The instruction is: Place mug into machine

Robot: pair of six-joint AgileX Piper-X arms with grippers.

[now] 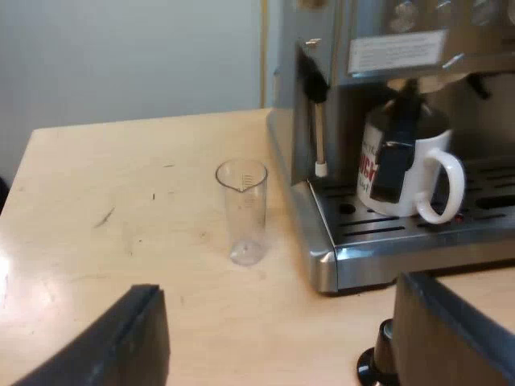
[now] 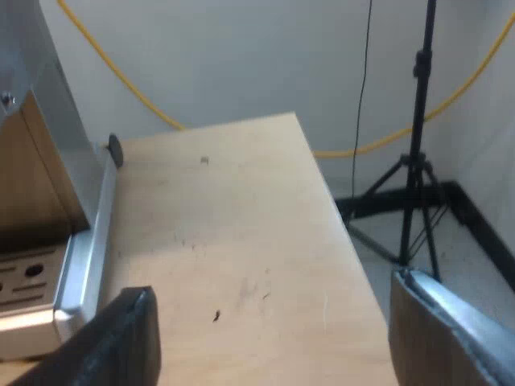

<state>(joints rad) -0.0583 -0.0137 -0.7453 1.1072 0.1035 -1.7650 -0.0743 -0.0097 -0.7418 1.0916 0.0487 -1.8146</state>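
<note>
Left gripper [image 1: 282, 346]: wide apart, gripping nothing, hovers low over wooden table [image 1: 121, 225]. Nothing between the two black fingers [image 1: 109, 342] but bare tabletop.
Left wrist view, beyond the gripper: measuring glass [image 1: 241, 211] stands upright on table, clear, near espresso machine [image 1: 418, 52], not touching it. Tamper [image 1: 374, 366] with black knob stands on table just beside one finger, partly hidden by it; contact cannot be told.
Mug [image 1: 402, 181]: white, red lettering, upright on drip tray [image 1: 378, 233] under machine's front, handle sticking out sideways. Dark long part [image 1: 396, 153] hangs from machine's front and crosses mug's face; cannot tell what it is or whether it touches mug. Steam wand [image 1: 319, 129] with pale tip points down at tray's corner, apart from mug.
Right gripper [image 2: 273, 346]: also spread wide, empty, hovers over same wooden table beside espresso machine's base. Slotted drip tray corner and metal edge close to one finger, no contact seen.
Right wrist view, farther off: table edge, then floor [image 2: 386, 241] with black tripod [image 2: 418, 161] standing on it, yellow cable [image 2: 121, 76] running along pale wall [image 2: 241, 56].
</note>
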